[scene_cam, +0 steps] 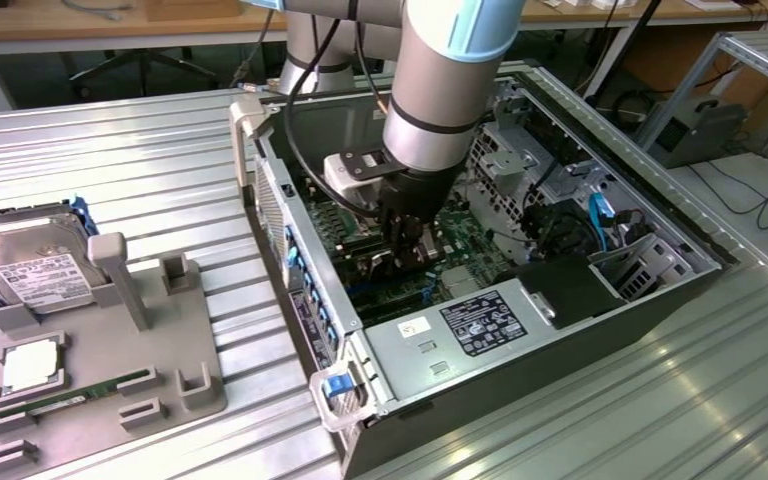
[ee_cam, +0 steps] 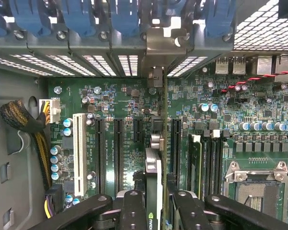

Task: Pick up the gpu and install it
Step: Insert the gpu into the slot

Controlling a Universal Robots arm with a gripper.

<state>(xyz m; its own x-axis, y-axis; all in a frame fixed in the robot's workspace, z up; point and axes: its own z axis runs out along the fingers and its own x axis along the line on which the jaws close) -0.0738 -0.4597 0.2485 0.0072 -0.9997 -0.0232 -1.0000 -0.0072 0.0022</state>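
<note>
The arm reaches down into the open computer case, which lies on its side on the ribbed metal counter. The end effector is clenched on the gpu: in the wrist view its two black fingers press on either face of the card, which stands on edge between them, straight below the wrist.

The card's long axis runs from the grip toward the rear wall of the case, parallel to the black expansion slots on the green motherboard. Its silver bracket sits at the far end, against the row of vented slot covers under the blue clips. The card lines up with the gap between two visible slots and hides whatever lies beneath it; I cannot tell whether its lower edge is already in a connector or just above the board.

At the exterior view's left, well apart from the case, a grey fixture tray holds a hard drive and a green memory stick.
</note>
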